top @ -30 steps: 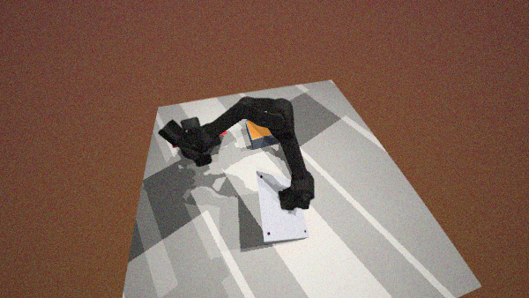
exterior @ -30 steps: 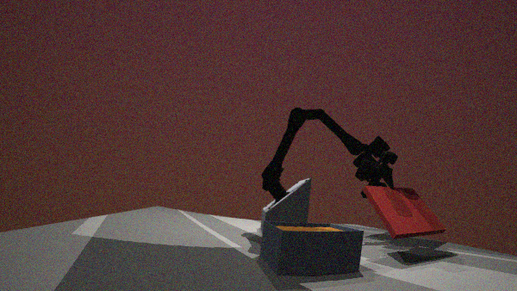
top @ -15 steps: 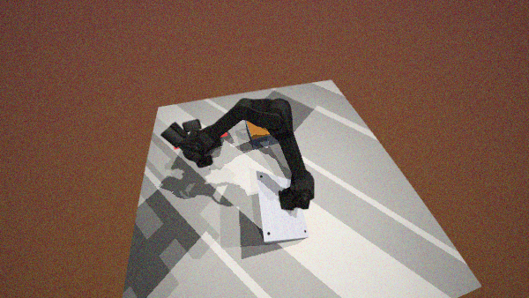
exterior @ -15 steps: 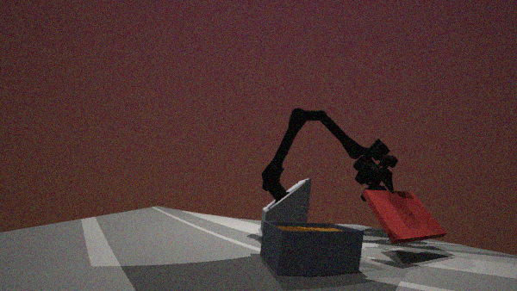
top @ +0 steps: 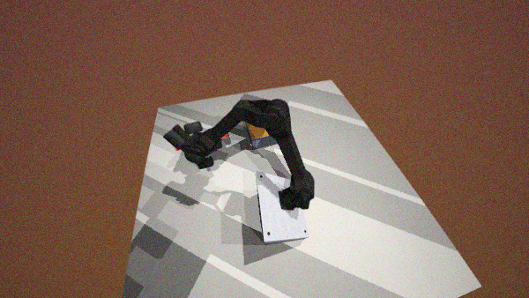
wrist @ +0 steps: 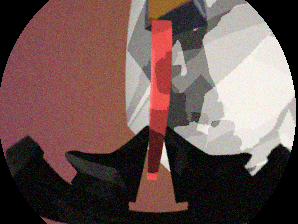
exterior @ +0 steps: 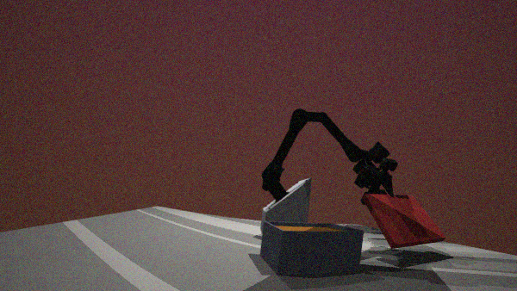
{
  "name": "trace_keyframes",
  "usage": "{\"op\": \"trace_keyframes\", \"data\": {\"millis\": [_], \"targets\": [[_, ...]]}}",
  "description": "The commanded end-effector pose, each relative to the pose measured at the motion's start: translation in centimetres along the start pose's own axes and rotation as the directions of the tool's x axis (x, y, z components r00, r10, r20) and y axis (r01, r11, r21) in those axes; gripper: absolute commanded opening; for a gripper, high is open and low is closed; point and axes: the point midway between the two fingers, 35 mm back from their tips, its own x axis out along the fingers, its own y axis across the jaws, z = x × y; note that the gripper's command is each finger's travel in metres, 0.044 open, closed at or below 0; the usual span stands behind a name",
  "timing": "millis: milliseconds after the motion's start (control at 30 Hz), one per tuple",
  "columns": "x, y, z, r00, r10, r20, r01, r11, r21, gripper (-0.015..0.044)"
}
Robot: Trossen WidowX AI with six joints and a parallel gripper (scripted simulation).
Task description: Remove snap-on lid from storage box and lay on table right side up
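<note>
The red lid (exterior: 405,219) (wrist: 161,65) hangs steeply tilted from my gripper (exterior: 381,194) (wrist: 156,129), which is shut on its upper edge. The lid is off the box, to its right in the exterior view, with its low edge just above the table and its shadow beneath. In the wrist view it shows edge-on between the fingers. In the top view the arm hides most of it. The dark blue-grey storage box (top: 264,142) (exterior: 319,254) (wrist: 192,16) stands open and upright on the table (top: 375,234) (exterior: 202,258), with orange (top: 257,131) (exterior: 308,229) (wrist: 165,9) showing inside.
The white sloped base (top: 282,222) (exterior: 289,208) of the arm stands behind the box in the exterior view. The arm (top: 264,112) (exterior: 310,116) arches from it over to the lid. A table edge lies near the gripper in the top view. Patchy shadows cover the table.
</note>
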Motion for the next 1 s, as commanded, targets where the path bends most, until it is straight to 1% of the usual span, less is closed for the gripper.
{"op": "trace_keyframes", "data": {"millis": [0,967], "targets": [[0.1,-0.1,-0.1,1.000,0.007,0.000,-0.007,1.000,0.000,0.0000],[1.7,-1.9,0.0,1.000,0.008,0.001,-0.008,1.000,0.000,0.0000]]}}
